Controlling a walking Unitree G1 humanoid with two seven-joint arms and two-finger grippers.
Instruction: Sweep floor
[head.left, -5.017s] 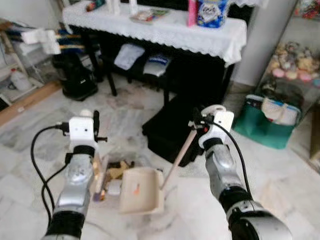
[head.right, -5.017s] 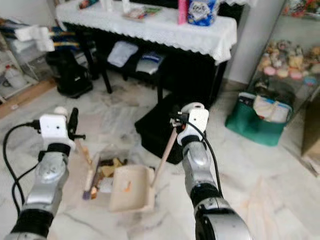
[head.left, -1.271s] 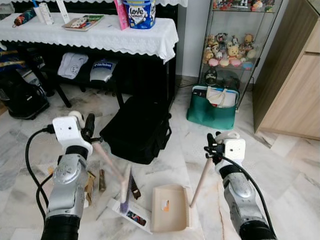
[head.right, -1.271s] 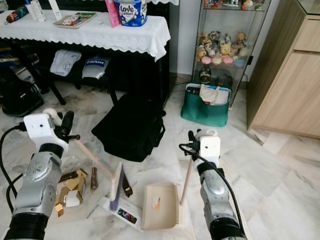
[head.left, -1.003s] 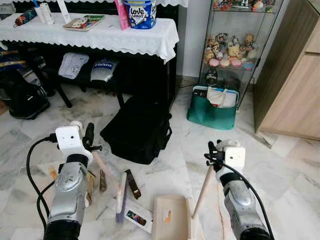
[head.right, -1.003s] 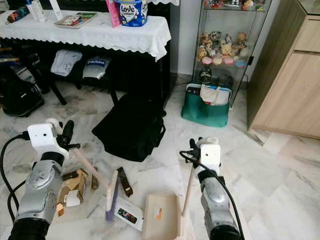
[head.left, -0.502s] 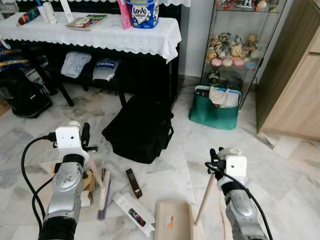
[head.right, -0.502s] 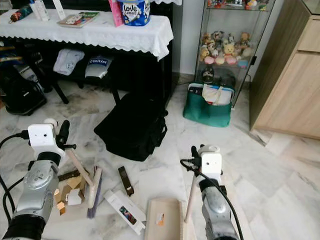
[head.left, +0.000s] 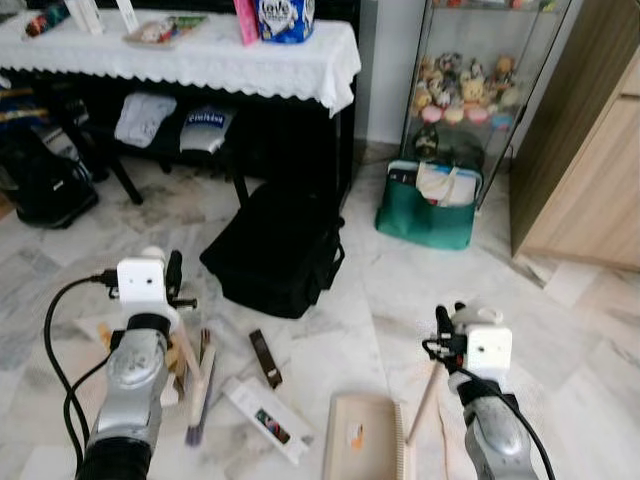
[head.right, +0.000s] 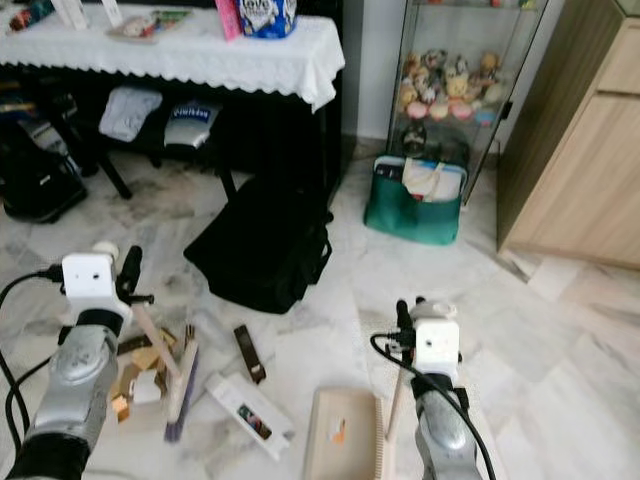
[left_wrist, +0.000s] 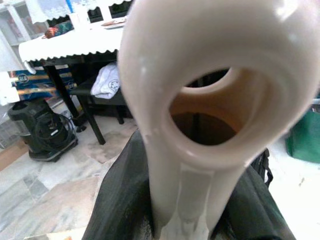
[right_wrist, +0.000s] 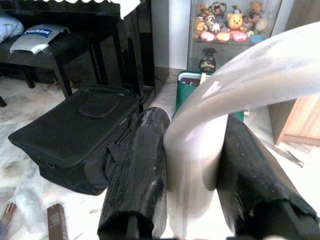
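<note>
Sweeping with brush and dustpan, debris not yet gathered.
Left hand (head.left: 172, 300) gripped the brush (head.left: 198, 385), right hand (head.right: 409, 352) clenched the dustpan (head.right: 343, 432) handle; the flat box (head.right: 250, 416) between them risked jamming the stroke.

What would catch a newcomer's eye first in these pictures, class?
Two silver arms reach over a marble floor: the left gripper holds a small broom beside scattered litter, and the right gripper holds the handle of a beige dustpan. Behind them, a black bag lies before a white-clothed table.
</note>
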